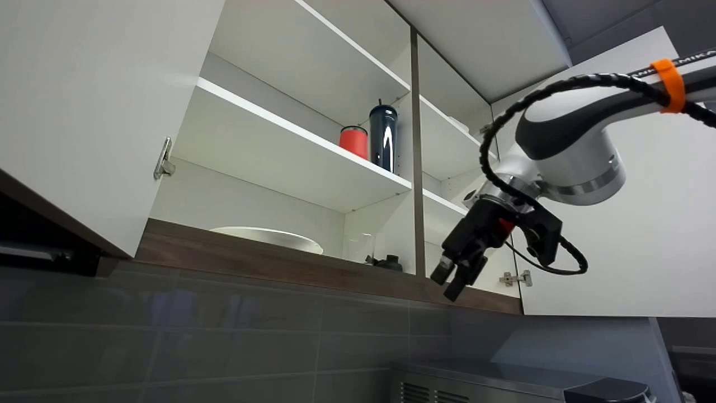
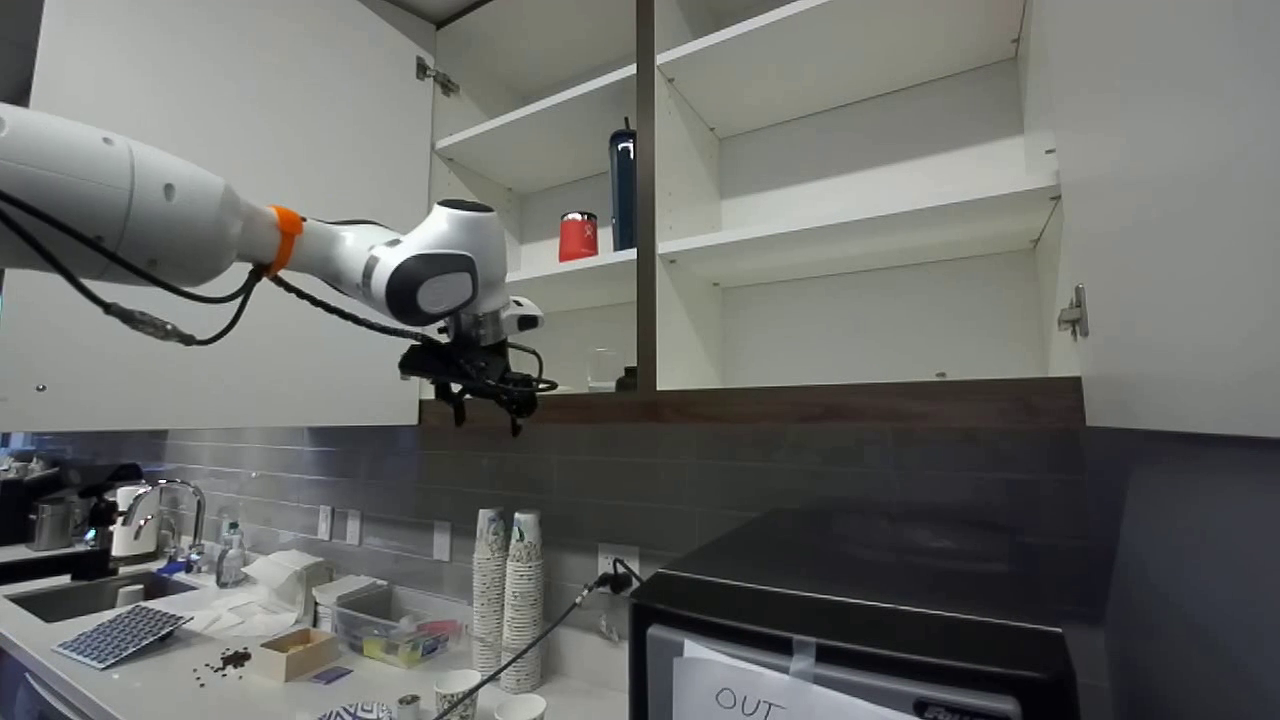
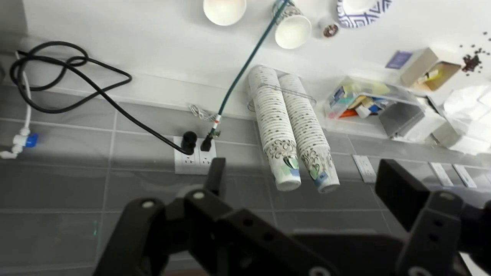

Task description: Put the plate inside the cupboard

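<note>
The white plate (image 1: pixel 268 238) lies inside the white cupboard (image 1: pixel 224 254), on its bottom level, in the compartment under the red cup. Only its rim and upper side show above the brown bottom edge. The cupboard also shows in an exterior view (image 2: pixel 860 405) with its doors open; there the plate is mostly or wholly hidden behind the gripper and edge. My gripper (image 1: pixel 448 284) is outside the cupboard, in front of the brown edge, pointing down and apart from the plate. It also shows in an exterior view (image 2: pixel 487 420). In the wrist view the gripper's fingers (image 3: pixel 307 184) are wide apart with nothing between them.
A red cup (image 1: pixel 353 142) and dark blue bottle (image 1: pixel 383 138) stand on the shelf above the plate. A clear glass (image 1: pixel 361 247) and dark object (image 1: pixel 390 263) sit beside the plate. Open doors (image 1: pixel 100 101) flank the cupboard. Stacked paper cups (image 2: pixel 507 600) and a microwave (image 2: pixel 850 590) are below.
</note>
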Robot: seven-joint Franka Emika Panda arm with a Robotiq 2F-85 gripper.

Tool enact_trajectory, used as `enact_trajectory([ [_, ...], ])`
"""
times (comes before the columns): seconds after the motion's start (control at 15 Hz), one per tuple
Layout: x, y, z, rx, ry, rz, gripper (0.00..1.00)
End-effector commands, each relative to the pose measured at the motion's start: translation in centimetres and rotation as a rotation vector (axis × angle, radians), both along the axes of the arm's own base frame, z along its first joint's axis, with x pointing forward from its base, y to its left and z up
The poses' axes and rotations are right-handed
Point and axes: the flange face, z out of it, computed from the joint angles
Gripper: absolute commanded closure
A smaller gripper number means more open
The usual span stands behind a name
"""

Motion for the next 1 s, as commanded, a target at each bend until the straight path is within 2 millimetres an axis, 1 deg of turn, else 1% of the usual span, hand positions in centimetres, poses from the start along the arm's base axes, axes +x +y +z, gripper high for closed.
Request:
enact_trajectory([
  [0.0,-4.0,-1.8,-3.3,-0.125,-0.013,0.039,0.00],
  [0.13,-5.4,-2.9,-4.8,-0.167,0.017,0.063,0.00],
  [0.33,-6.8,-4.3,-6.9,-0.180,0.072,0.019,0.00],
  [0.53,-7.6,-5.3,-9.4,-0.197,0.142,-0.006,0.00],
  [0.73,-7.9,-5.6,-12.1,-0.172,0.213,0.012,0.00],
  [0.8,-7.0,-5.5,-10.6,-0.176,0.174,0.013,0.00],
  [0.93,-7.1,-5.6,-11.7,-0.170,0.196,0.014,0.00],
])
